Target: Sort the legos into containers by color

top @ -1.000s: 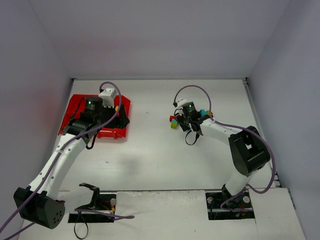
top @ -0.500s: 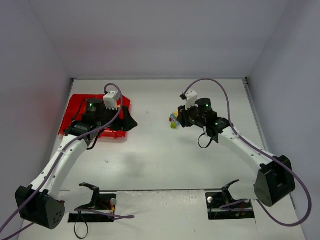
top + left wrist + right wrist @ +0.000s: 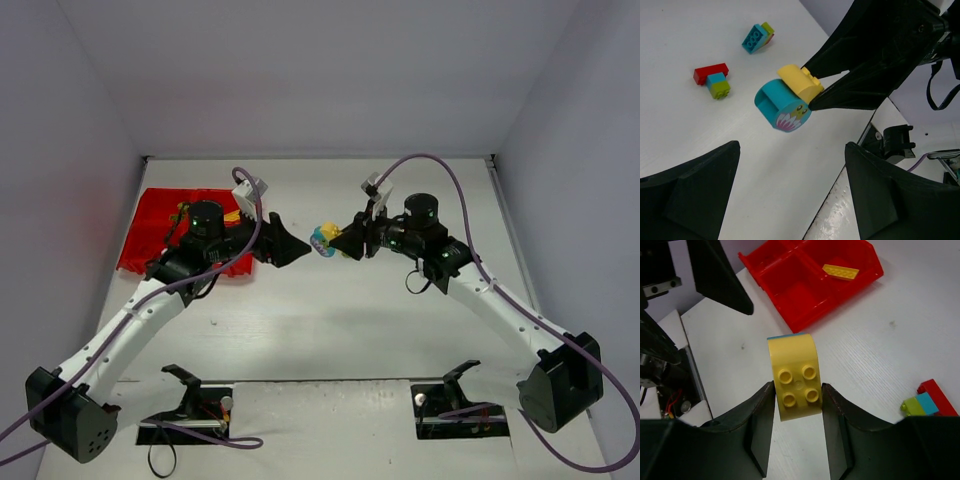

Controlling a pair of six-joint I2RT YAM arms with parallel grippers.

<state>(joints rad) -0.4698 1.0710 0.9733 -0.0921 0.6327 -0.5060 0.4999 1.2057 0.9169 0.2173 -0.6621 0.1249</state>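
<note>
White tabletop [image 3: 330, 310] between pale walls: you have a brick held in the air between the two arms.
At the left sits the red tray [image 3: 150, 225], with a flat yellow plate [image 3: 840, 272] lying in one of its compartments. Your left gripper [image 3: 295, 245] is spread wide and empty, pointing at the yellow curved brick [image 3: 796, 377], which has a teal flower-printed piece [image 3: 782, 107] stuck to it. Your right gripper [image 3: 345, 243] pinches that yellow brick by its sides, above the table. A red-teal-lime cluster [image 3: 712, 80] and a second one of teal, lime and red lie loose on the table.
</note>
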